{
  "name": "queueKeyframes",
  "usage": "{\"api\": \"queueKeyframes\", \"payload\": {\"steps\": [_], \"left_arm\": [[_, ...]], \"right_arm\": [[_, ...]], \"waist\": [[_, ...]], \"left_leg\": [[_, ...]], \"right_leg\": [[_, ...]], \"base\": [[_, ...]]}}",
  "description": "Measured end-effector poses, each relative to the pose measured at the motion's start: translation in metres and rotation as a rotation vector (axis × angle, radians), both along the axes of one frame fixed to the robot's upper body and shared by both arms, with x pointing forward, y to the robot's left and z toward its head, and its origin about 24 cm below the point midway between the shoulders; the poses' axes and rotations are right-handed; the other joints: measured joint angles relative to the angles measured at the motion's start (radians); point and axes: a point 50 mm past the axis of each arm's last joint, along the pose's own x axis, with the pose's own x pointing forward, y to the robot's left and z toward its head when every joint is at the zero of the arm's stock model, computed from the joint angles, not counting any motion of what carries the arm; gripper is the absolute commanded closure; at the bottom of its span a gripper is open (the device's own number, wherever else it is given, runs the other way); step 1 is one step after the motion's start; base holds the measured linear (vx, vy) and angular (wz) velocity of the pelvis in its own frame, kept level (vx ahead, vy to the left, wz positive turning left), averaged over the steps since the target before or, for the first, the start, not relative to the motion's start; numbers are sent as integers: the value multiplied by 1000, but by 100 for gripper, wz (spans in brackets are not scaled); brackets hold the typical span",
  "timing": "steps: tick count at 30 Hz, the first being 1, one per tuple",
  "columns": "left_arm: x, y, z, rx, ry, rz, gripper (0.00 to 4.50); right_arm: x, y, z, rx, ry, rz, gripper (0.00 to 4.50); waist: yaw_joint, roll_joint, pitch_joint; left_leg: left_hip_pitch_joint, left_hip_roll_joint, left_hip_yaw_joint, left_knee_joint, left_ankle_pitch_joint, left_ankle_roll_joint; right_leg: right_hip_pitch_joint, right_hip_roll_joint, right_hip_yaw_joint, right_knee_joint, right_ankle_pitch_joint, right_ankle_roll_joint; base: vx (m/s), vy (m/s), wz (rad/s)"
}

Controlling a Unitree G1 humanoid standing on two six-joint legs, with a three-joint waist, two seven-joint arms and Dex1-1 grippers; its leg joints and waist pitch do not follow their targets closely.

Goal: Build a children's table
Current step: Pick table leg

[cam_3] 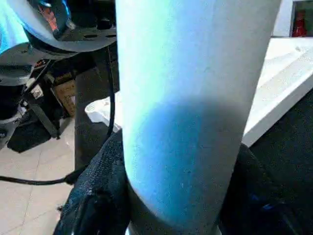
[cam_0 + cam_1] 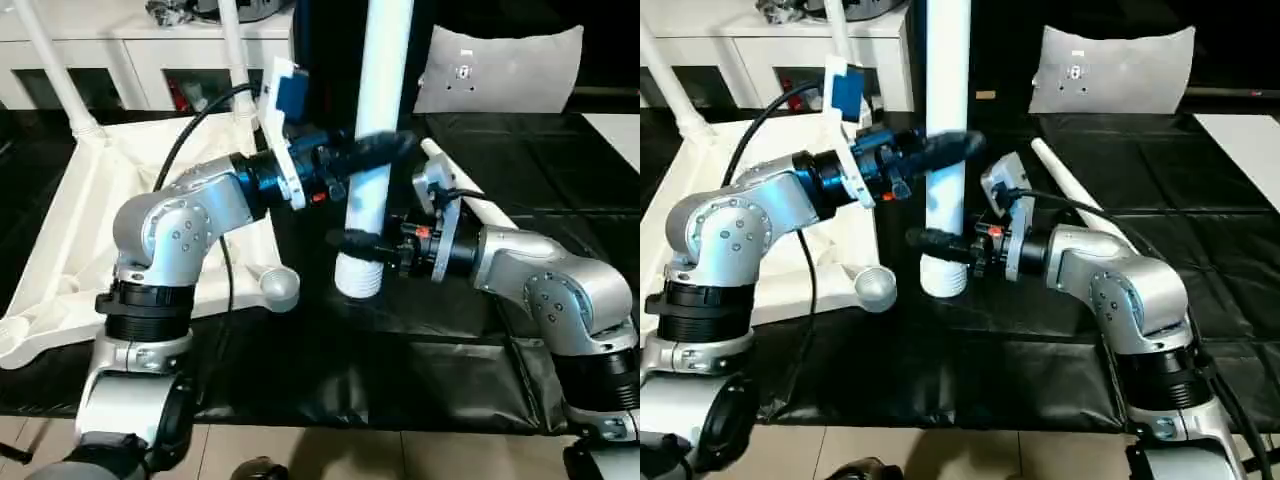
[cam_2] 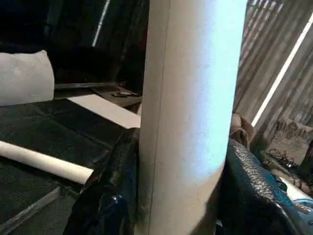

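Observation:
A white table leg [image 2: 380, 80] stands upright over the black mat, its ribbed lower end [image 2: 357, 280] well above the mat. My left gripper [image 2: 378, 148] is shut on the leg's middle, with black fingers [image 3: 110, 196] on both sides of it. Below it, my right gripper [image 2: 352, 243] is shut on the same leg just above the ribbed end, its fingers [image 1: 98, 196] flanking the leg. The white table top [image 2: 60, 230] lies upside down to the left, with two legs [image 2: 55, 70] [image 2: 233, 60] standing in its far sockets. Another leg [image 2: 470, 200] lies on the mat behind my right forearm.
A grey-white cushion [image 2: 500, 70] leans at the back right. A white cabinet [image 2: 130, 60] runs along the back left. The black mat [image 2: 330, 370] ends near me, with tiled floor below. A black cable [image 2: 190, 140] loops over my left arm.

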Motion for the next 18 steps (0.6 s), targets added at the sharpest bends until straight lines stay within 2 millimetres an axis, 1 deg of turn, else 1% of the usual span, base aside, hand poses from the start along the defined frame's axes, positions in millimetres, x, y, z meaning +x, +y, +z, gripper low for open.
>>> {"api": "queueKeyframes", "payload": {"steps": [3, 4, 6, 7, 9, 11, 12, 14, 18], "left_arm": [[-5, -9, -7, 81, -18, -26, 198], [-7, -11, -6, 87, -33, -33, 188], [-7, -11, -6, 113, -51, -26, 182], [-7, -11, -6, 121, -58, -24, 163], [-7, -10, -6, 133, -65, -26, 153], [-8, -7, -6, 145, -71, -36, 149], [-8, -5, -6, 152, -74, -40, 132], [-10, 0, -8, 160, -78, -63, 115], [-13, 7, -13, 110, -40, -90, 110]], "right_arm": [[-2, 3, -11, -28, 29, -15, 260], [-2, 4, -13, -36, 35, -25, 261], [-2, 4, -15, -46, 26, -33, 261], [-1, 4, -15, -52, 24, -35, 261], [-1, 4, -17, -70, 24, -40, 261], [-1, 6, -19, -84, 19, -38, 261], [-2, 6, -20, -91, 16, -36, 261], [-4, 7, -23, -97, 11, -23, 261], [-7, 11, -26, -102, 8, -4, 261]], "waist": [[0, 0, 0], [1, 0, 0], [-1, 1, 0], [-1, 1, 0], [-2, 1, 0], [-2, 1, 0], [-2, 1, 0], [-2, 1, 0], [-2, 1, 0]], "left_leg": [[0, 0, 0, 0, 0, 0], [0, 0, 0, 0, 0, 0], [0, 0, 0, 0, 0, 0], [0, 0, 0, 0, 0, 0], [0, 0, 0, 0, 0, 0], [0, 0, 0, 0, 0, -1], [0, 0, 0, 0, 0, -1], [0, 0, 0, -1, 0, -1], [0, 0, 0, -1, 0, -1]], "right_leg": [[0, 0, 0, 0, 0, 0], [0, 0, 0, 0, 0, 0], [0, 0, 0, 0, 0, 0], [0, 0, 0, 0, 0, 0], [0, 0, 0, 0, 0, 0], [0, 0, 0, 0, 0, 0], [0, 0, 0, 0, 0, 0], [0, 0, 0, -1, 0, 0], [0, 0, 0, -1, 0, 0]], "base": [[0, 0, 0], [0, 0, 0], [0, 0, 0], [0, 0, 0], [0, 0, 0], [0, 0, 0], [0, 0, 0], [0, 0, 0], [0, 0, 0]]}}
